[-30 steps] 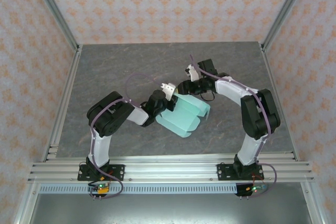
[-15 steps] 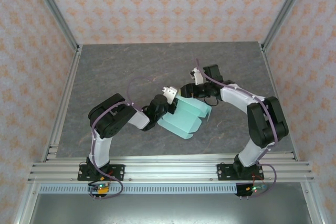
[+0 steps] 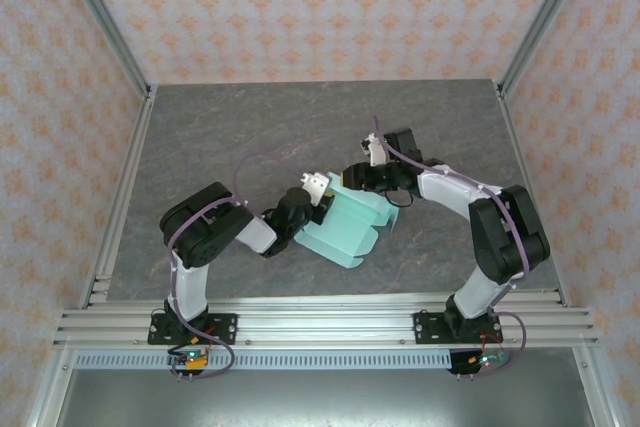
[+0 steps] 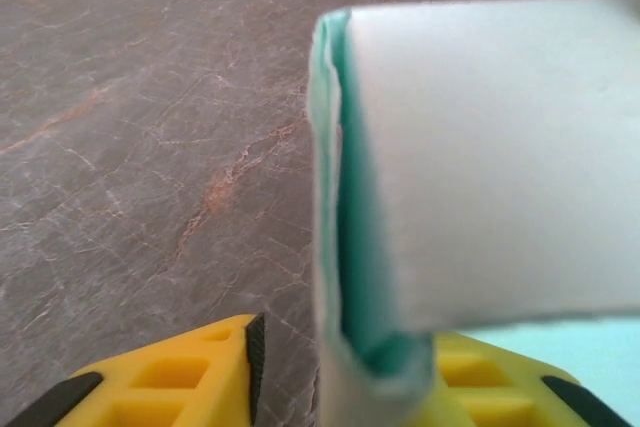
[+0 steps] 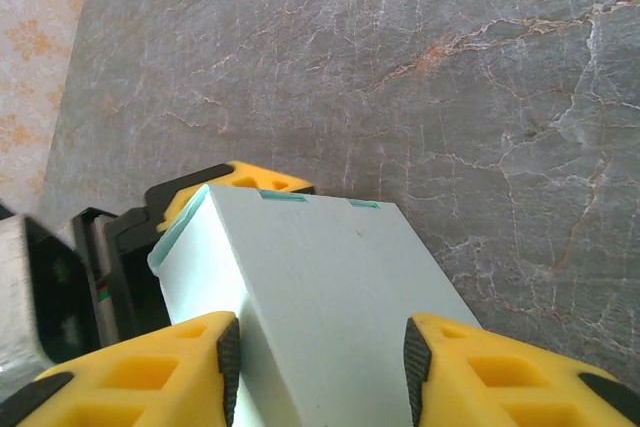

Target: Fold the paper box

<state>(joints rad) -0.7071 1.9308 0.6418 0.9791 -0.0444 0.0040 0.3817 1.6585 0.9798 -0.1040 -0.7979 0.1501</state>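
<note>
The paper box (image 3: pixel 345 225) is a pale mint-green card box, partly folded, lying on the grey table between my two grippers. My left gripper (image 3: pixel 318 193) is at its left end. In the left wrist view an upright wall of the box (image 4: pixel 500 167) stands between the yellow fingers (image 4: pixel 170 377). The left gripper (image 4: pixel 345 372) is open there, with table showing between its left pad and the card. My right gripper (image 3: pixel 366 179) is at the box's far right end. Its pads are apart with the box (image 5: pixel 320 257) between them, so the right gripper (image 5: pixel 320 357) is not shut on it.
The grey marble-patterned table (image 3: pixel 220 137) has bare room to the left, behind and to the right of the box. Aluminium rails (image 3: pixel 320 322) run along the near edge and up the sides, with patterned walls behind.
My left gripper has opened off the box wall that it was shut on. The left gripper has shifted slightly toward the near edge.
</note>
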